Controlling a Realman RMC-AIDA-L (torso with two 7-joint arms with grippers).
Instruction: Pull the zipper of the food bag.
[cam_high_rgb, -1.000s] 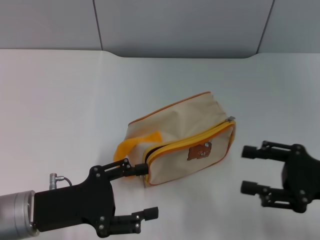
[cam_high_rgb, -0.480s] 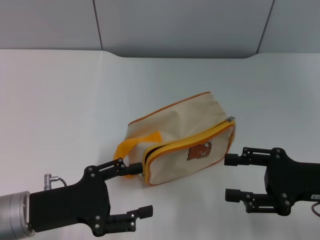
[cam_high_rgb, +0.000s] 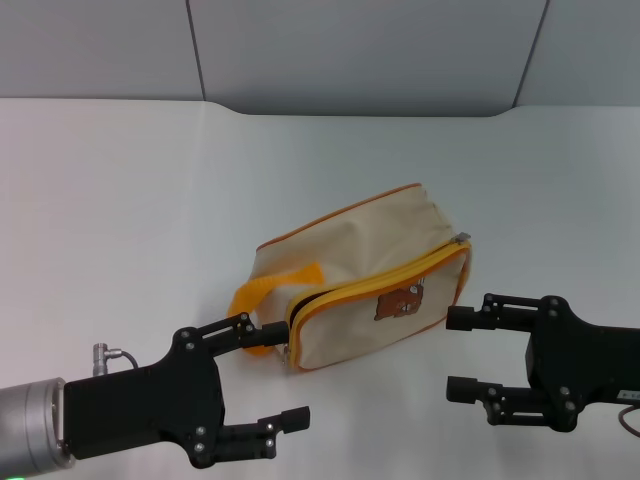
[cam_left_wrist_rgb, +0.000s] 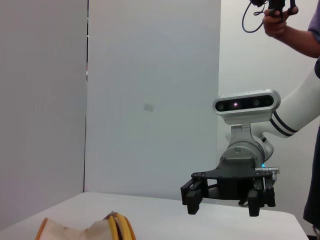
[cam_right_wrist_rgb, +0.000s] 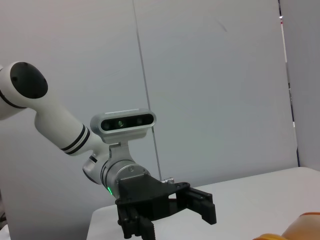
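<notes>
The beige food bag lies on the white table, with its strap loop at its left end and a bear patch on the near side. The yellow zipper runs along the near top edge, and its silver pull tab sits at the right end. My left gripper is open at the bag's left end, its upper finger by the strap loop. My right gripper is open just right of the bag, below the pull tab. The bag's top shows in the left wrist view.
The table's back edge meets a grey wall. The left wrist view shows my right gripper farther off and a person behind it. The right wrist view shows my left gripper.
My right gripper has moved left, close to the bag's right end. My left gripper has shifted slightly beside the strap loop. The bag has not moved.
</notes>
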